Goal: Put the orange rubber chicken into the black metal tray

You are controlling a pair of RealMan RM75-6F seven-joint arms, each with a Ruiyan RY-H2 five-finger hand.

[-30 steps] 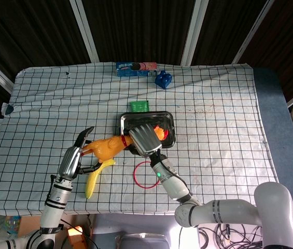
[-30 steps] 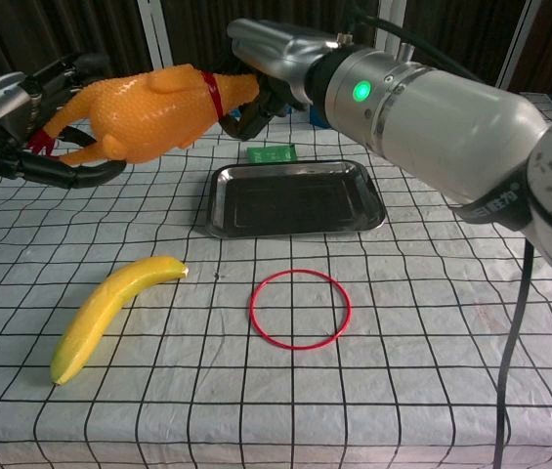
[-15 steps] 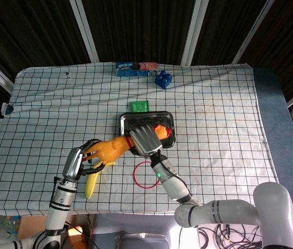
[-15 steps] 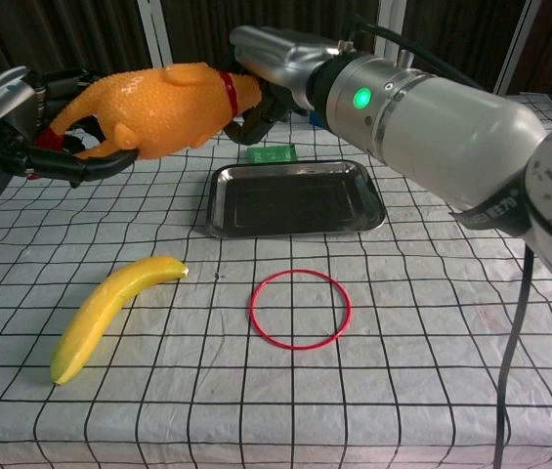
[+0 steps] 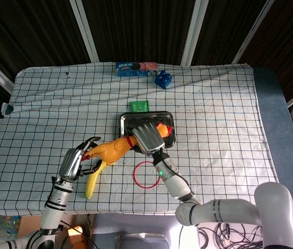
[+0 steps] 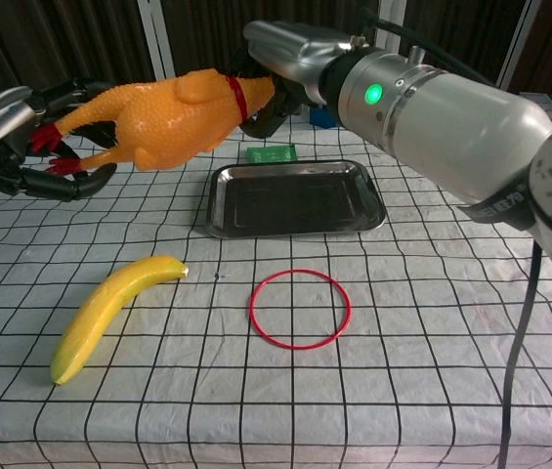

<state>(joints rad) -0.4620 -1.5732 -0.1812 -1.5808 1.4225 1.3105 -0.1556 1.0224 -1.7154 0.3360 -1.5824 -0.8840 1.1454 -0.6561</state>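
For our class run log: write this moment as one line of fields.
phase: carry | right robot hand: holds rubber chicken at neck | left robot hand: open by its feet | black metal tray: empty

Robot test lab or demo bench, table (image 5: 224,140) under white black-gridded cloth, dark curtained backdrop with white frame posts (image 5: 86,31), loose practice props, exposed cabling (image 5: 224,236) at the near edge, grey flooring (image 5: 286,129) alongside
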